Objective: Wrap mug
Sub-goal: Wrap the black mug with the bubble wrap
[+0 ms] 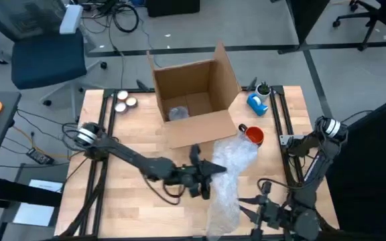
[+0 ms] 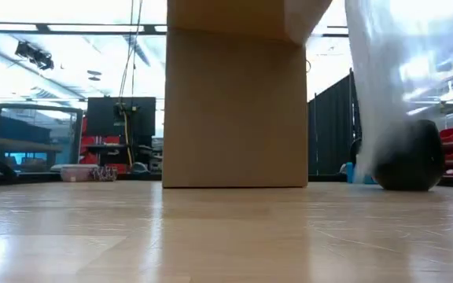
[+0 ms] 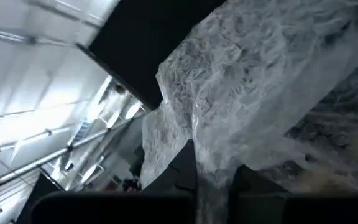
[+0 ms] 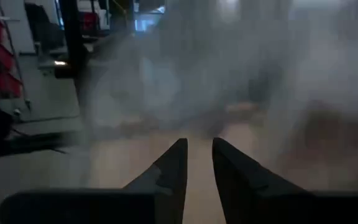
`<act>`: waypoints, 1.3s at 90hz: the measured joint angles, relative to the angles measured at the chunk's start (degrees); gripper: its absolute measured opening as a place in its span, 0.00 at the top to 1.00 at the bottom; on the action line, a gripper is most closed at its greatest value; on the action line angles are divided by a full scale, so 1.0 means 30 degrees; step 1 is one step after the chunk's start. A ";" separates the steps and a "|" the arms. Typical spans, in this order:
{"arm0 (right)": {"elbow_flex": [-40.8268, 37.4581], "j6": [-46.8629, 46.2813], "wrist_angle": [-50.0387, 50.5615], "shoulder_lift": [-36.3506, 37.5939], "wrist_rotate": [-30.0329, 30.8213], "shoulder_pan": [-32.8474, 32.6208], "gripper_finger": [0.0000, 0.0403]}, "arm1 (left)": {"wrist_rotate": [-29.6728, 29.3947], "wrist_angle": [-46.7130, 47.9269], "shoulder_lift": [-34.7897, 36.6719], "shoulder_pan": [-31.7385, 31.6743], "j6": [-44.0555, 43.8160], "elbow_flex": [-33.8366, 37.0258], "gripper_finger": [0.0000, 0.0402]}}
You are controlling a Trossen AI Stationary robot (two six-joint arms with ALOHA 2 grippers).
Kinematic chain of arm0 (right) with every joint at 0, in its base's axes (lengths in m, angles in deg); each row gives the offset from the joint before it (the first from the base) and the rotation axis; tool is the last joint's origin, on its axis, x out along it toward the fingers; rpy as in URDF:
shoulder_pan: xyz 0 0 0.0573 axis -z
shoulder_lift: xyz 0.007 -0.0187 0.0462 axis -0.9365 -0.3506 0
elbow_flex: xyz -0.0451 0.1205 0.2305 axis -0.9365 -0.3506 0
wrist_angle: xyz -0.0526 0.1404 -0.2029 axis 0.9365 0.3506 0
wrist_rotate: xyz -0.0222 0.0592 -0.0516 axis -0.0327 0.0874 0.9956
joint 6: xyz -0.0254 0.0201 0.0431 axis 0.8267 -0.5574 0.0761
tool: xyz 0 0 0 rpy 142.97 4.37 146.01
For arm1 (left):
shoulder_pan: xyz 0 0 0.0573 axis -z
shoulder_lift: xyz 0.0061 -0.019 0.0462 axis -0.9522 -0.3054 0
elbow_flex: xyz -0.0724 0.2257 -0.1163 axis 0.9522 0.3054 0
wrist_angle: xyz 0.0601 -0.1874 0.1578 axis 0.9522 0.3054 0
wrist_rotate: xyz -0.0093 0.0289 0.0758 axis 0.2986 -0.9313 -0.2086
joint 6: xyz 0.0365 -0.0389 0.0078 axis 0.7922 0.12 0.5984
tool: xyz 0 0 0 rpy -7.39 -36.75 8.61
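Note:
An orange mug [image 1: 254, 136] sits on the table just right of the cardboard box, and shows as a dark round shape [image 2: 407, 157] in the low view. A sheet of clear bubble wrap [image 1: 230, 174] runs from the mug toward the near edge. In the low view the wrap [image 2: 384, 71] rises steeply above the mug. My left gripper [image 1: 203, 175] is at the sheet's left edge, shut on it. My right gripper [image 1: 256, 199] stands open at the near right beside the sheet. The wrap hangs blurred in front of its fingers [image 4: 173, 162]. My left gripper pinches a gathered bit of the bubble wrap's edge [image 3: 211, 163] between its two fingers. It comes from the table's left and is tipped upward, so the ceiling shows behind. The sheet spreads out beyond the fingers, lifted off the table there. One layer or several, I cannot tell.
An open cardboard box [image 1: 193, 100] stands at the far centre with a wrapped bundle [image 1: 178, 112] inside. A blue object [image 1: 258, 102] lies right of the box and small jars [image 1: 122, 100] lie left of it. Bare wood [image 1: 126, 201] lies at the near left.

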 joint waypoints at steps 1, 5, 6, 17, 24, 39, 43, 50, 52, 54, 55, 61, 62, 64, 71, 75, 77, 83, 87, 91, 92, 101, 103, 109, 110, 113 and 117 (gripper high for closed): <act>0.0019 0.0121 -0.0005 0.0039 0.0116 -0.0116 0.88 | -0.0077 -0.0019 -0.0179 -0.0014 0.0092 -0.0024 1.00; 0.0028 0.0424 0.0016 0.0163 0.0755 -0.0523 0.88 | -0.0556 -0.0599 -0.0824 -0.0041 0.0738 -0.0101 1.00; 0.0028 0.0487 0.0021 0.0182 0.0969 -0.0600 0.89 | -0.0650 -0.0814 -0.0992 -0.0046 0.0943 -0.0116 1.00; 0.0028 0.1643 0.0037 0.0267 0.1755 -0.1027 0.89 | -0.2134 -0.4029 -0.2181 -0.0020 0.4853 -0.0512 1.00; 0.0028 0.1649 0.0247 0.0260 0.1757 -0.0528 0.89 | -0.2886 -0.5659 -0.2322 0.0029 0.7388 -0.0775 1.00; 0.0027 0.0066 0.2391 0.0099 0.0064 0.1053 0.89 | -0.6773 -0.6238 -0.1737 0.0438 1.0042 -0.0767 1.00; 0.0021 -0.0982 0.3359 0.0099 -0.0965 0.1539 0.89 | -0.7883 -0.6237 -0.1707 0.0619 1.0662 -0.0566 1.00; -0.0137 -0.3070 0.5430 0.0105 -0.3005 0.2542 0.90 | -0.9309 -0.6129 -0.1708 0.0993 1.1170 0.0022 1.00; -0.0224 -0.3710 0.6033 0.0099 -0.3684 0.2862 0.90 | -0.9677 -0.6102 -0.1710 0.1107 1.1228 0.0239 1.00; -0.0311 -0.4348 0.6635 0.0099 -0.4306 0.3176 0.90 | -1.0001 -0.6060 -0.1710 0.1195 1.1245 0.0506 1.00; -0.0358 -0.4659 0.6929 0.0099 -0.4594 0.3332 0.90 | -1.0151 -0.6036 -0.1710 0.1258 1.1211 0.0647 1.00; -0.0704 -0.6623 0.8566 0.0099 -0.6512 0.4213 0.91 | -1.1248 -0.5983 -0.1710 0.1542 1.0162 0.1555 1.00; -0.0772 -0.6932 0.8823 0.0099 -0.6817 0.4358 0.91 | -1.1424 -0.5990 -0.1710 0.1583 0.9901 0.1709 1.00; -0.0933 -0.7492 0.9259 0.0099 -0.7401 0.4654 0.91 | -1.1786 -0.5996 -0.1710 0.1669 0.9359 0.2005 1.00; -0.1494 -0.8824 1.0209 0.0092 -0.9101 0.5458 0.91 | -1.3112 -0.5942 -0.1717 0.1986 0.7791 0.2974 1.00; -0.1857 -0.9225 1.0189 0.0092 -0.9821 0.5893 0.92 | -1.3773 -0.5931 -0.1717 0.2171 0.7178 0.3484 1.00; -0.2079 -0.9407 1.0105 0.0099 -1.0270 0.6117 0.92 | -1.4043 -0.5941 -0.1717 0.2275 0.6793 0.3734 1.00; -0.2802 -0.9942 1.0033 0.0099 -1.1426 0.6671 0.92 | -1.4546 -0.5974 -0.1717 0.2602 0.5636 0.4476 1.00; -0.3228 -1.0421 1.0013 0.0099 -1.2078 0.6970 0.92 | -1.4895 -0.5955 -0.1717 0.2756 0.4634 0.4922 1.00; -0.3631 -1.1059 0.9846 0.0099 -1.2698 0.7258 0.92 | -1.5209 -0.5941 -0.1717 0.2845 0.3562 0.5349 1.00; -0.3738 -1.1212 0.9812 0.0099 -1.2846 0.7324 0.92 | -1.5338 -0.5949 -0.1717 0.2863 0.3273 0.5443 1.00; -0.4766 -1.2346 0.9532 0.0081 -1.4372 0.7752 0.92 | -1.5957 -0.5983 -0.1717 0.2842 0.0944 0.6467 1.00; -0.4974 -1.2553 0.9413 0.0078 -1.4774 0.7852 0.92 | -1.6003 -0.5968 -0.1717 0.2840 0.0556 0.6697 1.00; -0.5506 -1.3209 0.9095 0.0074 -1.6114 0.8177 0.92 | -1.6046 -0.5929 -0.1717 0.2852 -0.0052 0.7372 1.00; -0.5593 -1.3335 0.9099 0.0075 -1.6337 0.8243 0.92 | -1.6055 -0.5930 -0.1717 0.2854 -0.0070 0.7486 1.00; -0.5872 -1.3727 0.9143 0.0078 -1.7024 0.8458 0.93 | -1.6067 -0.5911 -0.1717 0.2847 -0.0114 0.7855 1.00; -0.6242 -1.4231 0.9242 0.0070 -1.7830 0.8773 0.93 | -1.6065 -0.5593 -0.1717 0.2840 -0.0273 0.8359 1.00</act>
